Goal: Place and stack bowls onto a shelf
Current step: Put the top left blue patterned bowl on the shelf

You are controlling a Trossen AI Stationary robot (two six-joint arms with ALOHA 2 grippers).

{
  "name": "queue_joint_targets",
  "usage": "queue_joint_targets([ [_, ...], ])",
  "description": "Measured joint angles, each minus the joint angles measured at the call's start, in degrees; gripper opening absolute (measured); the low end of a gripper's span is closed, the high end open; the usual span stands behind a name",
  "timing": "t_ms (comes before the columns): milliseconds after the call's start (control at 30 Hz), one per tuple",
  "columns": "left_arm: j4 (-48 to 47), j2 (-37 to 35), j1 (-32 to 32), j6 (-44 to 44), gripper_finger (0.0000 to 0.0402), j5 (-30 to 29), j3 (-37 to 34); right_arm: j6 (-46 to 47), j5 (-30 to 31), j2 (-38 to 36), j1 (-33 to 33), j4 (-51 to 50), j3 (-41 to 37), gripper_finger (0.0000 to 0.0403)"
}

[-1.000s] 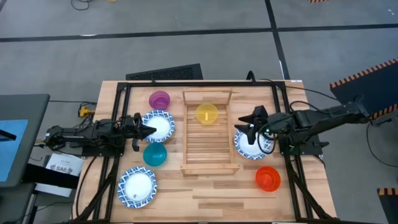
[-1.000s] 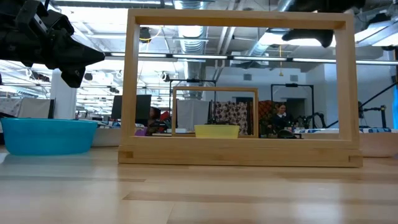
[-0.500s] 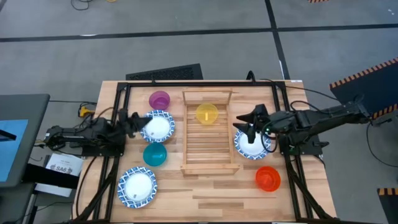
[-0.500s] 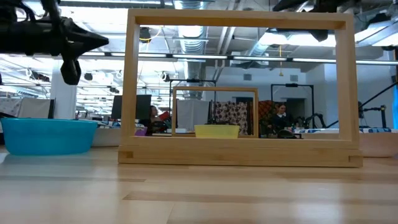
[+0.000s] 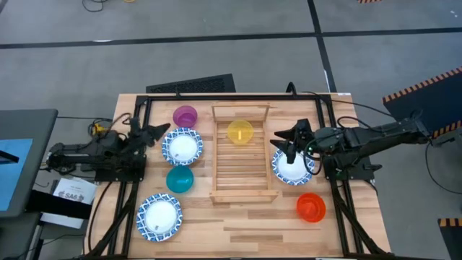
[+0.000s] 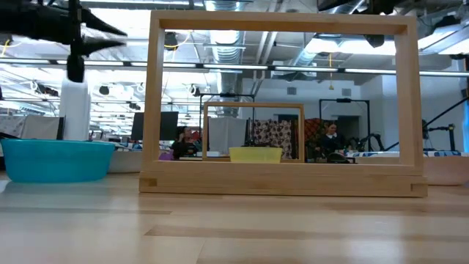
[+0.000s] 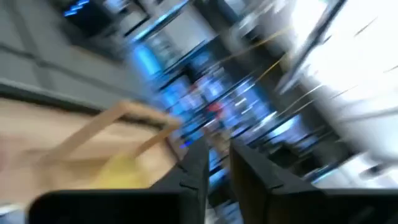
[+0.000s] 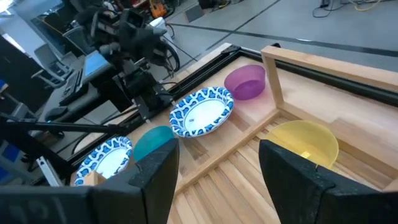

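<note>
- A wooden table (image 5: 238, 217) sits on a grey floor in the high view; the low view shows the room behind it, with ceiling pipes, lights and seated people far off.
- The shelf (image 5: 243, 153) lies at the centre of the high view, and the yellow bowl (image 5: 240, 132) sits on its upper end. In the low view the shelf (image 6: 282, 103) reads as a wooden frame with the yellow bowl (image 6: 256, 154) seen through it.
- Left of the shelf in the high view are the purple bowl (image 5: 185, 115), a blue-rimmed white bowl (image 5: 182, 146), the teal bowl (image 5: 180, 178) and, lower left, a second white bowl (image 5: 159, 216). The low view clearly shows only the teal bowl (image 6: 57, 160) of these.
- At the right, a third white bowl (image 5: 292, 167) lies partly under the right gripper (image 5: 285, 142); the orange-red bowl (image 5: 311, 206) is at lower right.
- The right gripper reaches leftward, above the table, its fingers spread wide in its wrist view (image 8: 219, 183).
- The left gripper (image 5: 160, 132) points right, just beside the upper-left rim of the first white bowl. Its fingers (image 7: 194, 177) stand slightly apart, holding nothing.
- The left wrist view is smeared; a wooden rail and a yellow patch can be made out.
</note>
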Motion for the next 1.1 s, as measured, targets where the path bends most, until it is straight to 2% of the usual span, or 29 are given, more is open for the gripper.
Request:
queue_joint_targets([
  [100, -17.47, 4.99, 0.02, -2.68, 0.0111, -0.12, 7.74, 0.0, 0.03, 0.0, -0.93, -0.01, 0.0, 0.0248],
  [233, -40.13, 12.91, 0.11, -14.22, 0.0163, -1.41, 14.47, -0.04, 0.04, 0.0, -1.6, -0.05, 0.0, 0.0248],
  [300, -47.73, 16.4, 0.6, -21.4, 0.018, -0.79, 15.42, -0.16, 0.04, 0.0, -1.6, -0.12, 0.0, 0.0248],
  [400, -54.43, 21.05, 1.6, -28.3, 0.0195, 3.1, 15.29, -0.79, 0.01, 0.0, -1.48, -0.15, 0.0, 0.0248],
  [600, -55.77, 30.74, 5.71, -30.2, 0.0199, 4.76, 15.41, -1.06, 0.01, 0.0, -1.48, -0.3, 0.0, 0.0248],
  [767, -56.05, 38.72, 12.39, -28.1, 0.0199, 9.8, 15.45, -1.09, -0.05, 0.0, -1.47, -0.87, 0.02, 0.0248],
  [933, -51.96, 45.25, 19.85, -22.42, 0.0199, 17.38, 15.52, -1.08, -0.12, 0.0, -1.47, -1.81, 0.02, 0.0248],
  [1100, -47.44, 49.41, 26.16, -15.1, 0.0199, 20.07, 15.54, -1.11, -0.16, 0.0, -1.47, -1.92, 0.04, 0.0248],
])
